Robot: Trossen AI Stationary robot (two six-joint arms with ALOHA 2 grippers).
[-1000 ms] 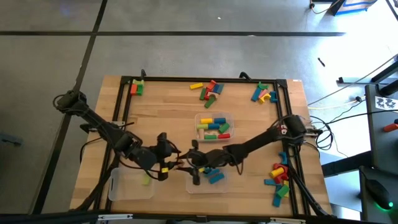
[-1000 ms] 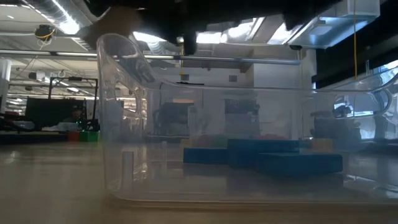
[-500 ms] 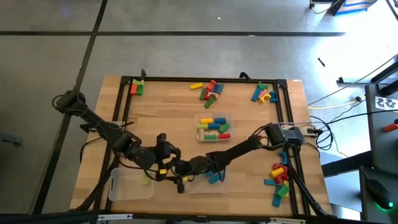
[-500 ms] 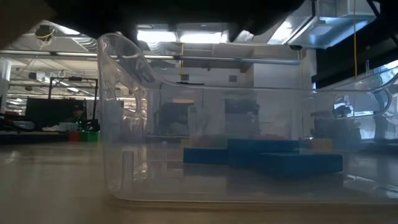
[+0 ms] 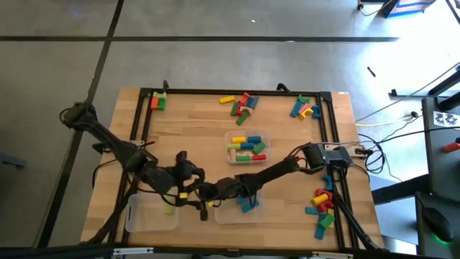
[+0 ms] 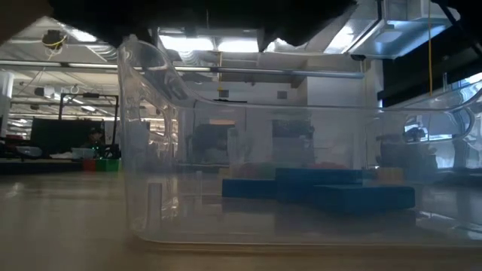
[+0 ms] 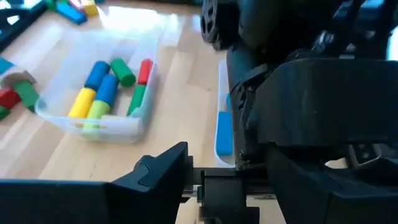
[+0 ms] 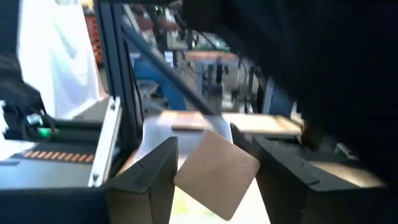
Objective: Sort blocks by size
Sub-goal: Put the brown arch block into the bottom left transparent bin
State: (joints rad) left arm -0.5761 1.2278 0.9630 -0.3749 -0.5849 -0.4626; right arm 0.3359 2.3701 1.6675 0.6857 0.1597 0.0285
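My right gripper [image 8: 214, 171] holds a flat tan square wooden block [image 8: 216, 174] between its two dark fingers — over the gap between the near trays.

The other painted wooden blocks lie in heaps: far-edge middle [image 5: 241, 104], far-right corner [image 5: 305, 108], right side [image 5: 323, 208]; more fill the clear plastic tray at centre [image 5: 246, 145], and blue bars [image 5: 248, 204] sit in the near clear tray [image 5: 257, 212]. My left gripper [image 5: 190, 193] meets the right one between the near trays — its jaw state I cannot tell.
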